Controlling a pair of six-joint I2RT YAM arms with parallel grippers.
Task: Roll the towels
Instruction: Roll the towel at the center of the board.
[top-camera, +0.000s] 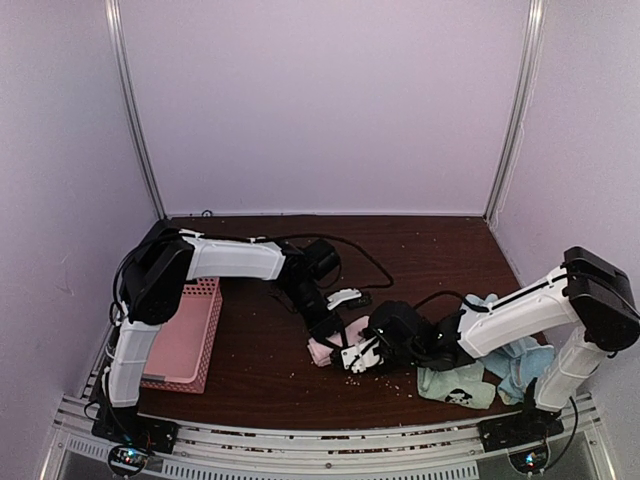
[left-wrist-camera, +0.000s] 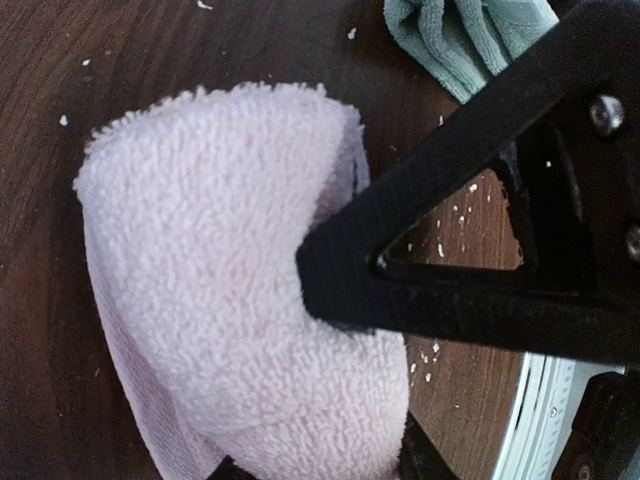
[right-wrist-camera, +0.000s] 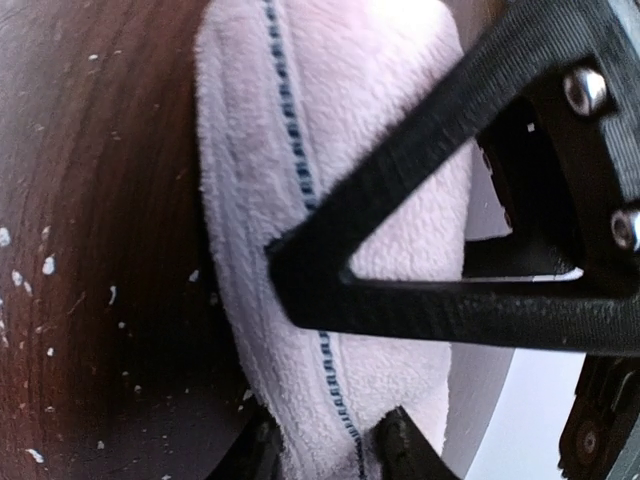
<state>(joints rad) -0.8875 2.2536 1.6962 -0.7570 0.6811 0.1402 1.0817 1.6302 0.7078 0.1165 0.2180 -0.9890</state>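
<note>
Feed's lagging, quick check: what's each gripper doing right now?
Left gripper: partly open around the pink towel.
Right gripper: closing on the same pink towel.

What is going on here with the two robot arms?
Both arms are handling the fluffy pink cloth towel, bunched partway into a roll on the dark wooden table. The jaws of the left arm and of the right arm are each partly open around it. A mint green cloth towel with a dark mark and crumpled light blue cloth towels lie unrolled near the right arm's base. A pink latticed plastic basket sits far left.
</note>
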